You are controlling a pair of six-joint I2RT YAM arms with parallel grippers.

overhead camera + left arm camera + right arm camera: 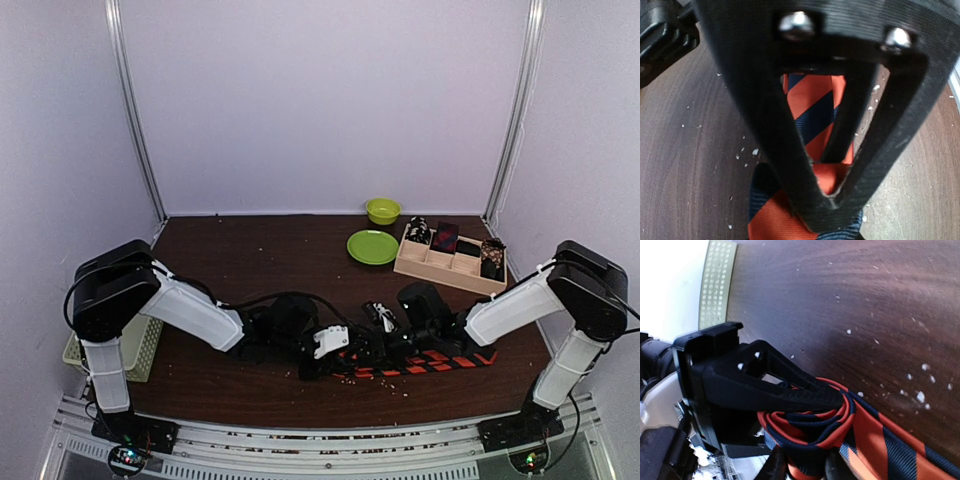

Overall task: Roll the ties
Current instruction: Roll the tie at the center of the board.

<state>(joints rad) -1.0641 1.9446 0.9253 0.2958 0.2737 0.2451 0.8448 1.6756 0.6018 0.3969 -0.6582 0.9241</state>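
Green plate (372, 247), bowl (382, 210), wooden tray (440, 273), basket (141, 346)

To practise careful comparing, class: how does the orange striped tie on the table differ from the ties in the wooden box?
The striped tie is partly rolled, its tail flat on the table; the boxed ties are compact bundles. The striped tie lies toward the near edge; the boxed ties sit in a wooden box farther back. The striped tie is bright orange; the boxed ties look darker.

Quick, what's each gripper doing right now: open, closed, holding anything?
Left gripper: closed on the orange-and-navy striped tie.
Right gripper: at the rolled end, nearly closed; whether it is still moving cannot be told.
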